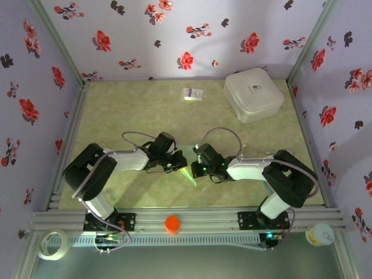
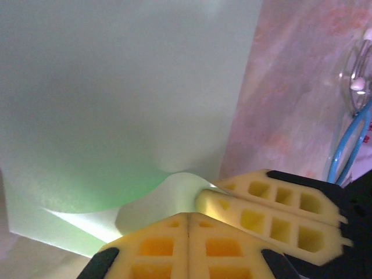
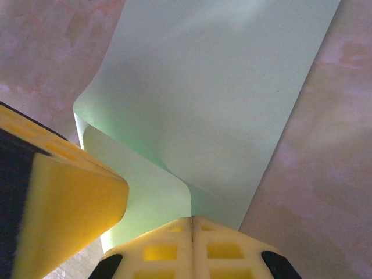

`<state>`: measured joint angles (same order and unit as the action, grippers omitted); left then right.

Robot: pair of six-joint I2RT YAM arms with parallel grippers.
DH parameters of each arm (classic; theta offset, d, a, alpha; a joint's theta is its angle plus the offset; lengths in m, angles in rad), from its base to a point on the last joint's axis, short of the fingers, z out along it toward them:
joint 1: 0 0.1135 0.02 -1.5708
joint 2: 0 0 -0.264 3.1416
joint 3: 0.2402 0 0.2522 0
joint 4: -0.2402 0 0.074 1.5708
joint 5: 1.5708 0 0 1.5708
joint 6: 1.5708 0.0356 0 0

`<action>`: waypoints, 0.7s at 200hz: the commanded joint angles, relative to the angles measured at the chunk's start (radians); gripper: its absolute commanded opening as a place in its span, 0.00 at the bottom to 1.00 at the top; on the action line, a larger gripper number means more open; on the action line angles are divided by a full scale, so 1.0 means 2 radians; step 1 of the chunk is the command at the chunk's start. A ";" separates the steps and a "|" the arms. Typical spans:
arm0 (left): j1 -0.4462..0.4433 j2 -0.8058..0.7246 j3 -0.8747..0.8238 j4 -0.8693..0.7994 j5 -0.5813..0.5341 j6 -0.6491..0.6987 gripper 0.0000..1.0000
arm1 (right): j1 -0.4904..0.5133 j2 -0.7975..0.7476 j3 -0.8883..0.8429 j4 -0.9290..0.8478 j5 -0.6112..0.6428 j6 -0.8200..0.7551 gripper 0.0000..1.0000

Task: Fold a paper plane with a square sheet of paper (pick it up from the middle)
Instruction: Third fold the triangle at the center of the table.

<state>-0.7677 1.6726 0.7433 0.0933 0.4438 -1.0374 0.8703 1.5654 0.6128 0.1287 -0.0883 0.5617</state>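
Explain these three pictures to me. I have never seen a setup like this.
Two robot arms are bolted at the near edge of a table. The overhead picture shows the left arm, the right arm, a white box and a small card. The other two pictures come from a camera on each wrist, looking along its yellow fingers. The left end effector and the right end effector are both shut, pinching one pale green sheet of paper, which curls at the grip.

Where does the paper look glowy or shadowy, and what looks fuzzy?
Left wrist view: the paper glows bright green in its curl, and the close yellow fingers look fuzzy. Right wrist view: soft shadow darkens the paper near its fold.
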 commanded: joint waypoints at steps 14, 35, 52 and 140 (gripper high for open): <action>-0.003 0.010 -0.012 -0.018 -0.017 0.017 0.00 | -0.003 -0.002 0.002 -0.005 0.010 0.007 0.00; -0.003 0.009 -0.013 -0.021 -0.021 0.019 0.00 | -0.003 -0.001 0.003 -0.006 0.010 0.007 0.00; -0.003 0.008 -0.014 -0.022 -0.022 0.018 0.00 | -0.003 -0.001 0.003 -0.006 0.010 0.007 0.00; -0.003 0.004 -0.018 -0.026 -0.028 0.020 0.00 | -0.003 0.001 0.006 -0.008 0.010 0.008 0.08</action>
<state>-0.7677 1.6772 0.7280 0.0734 0.4122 -1.0183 0.8703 1.5654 0.6128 0.1287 -0.0883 0.5617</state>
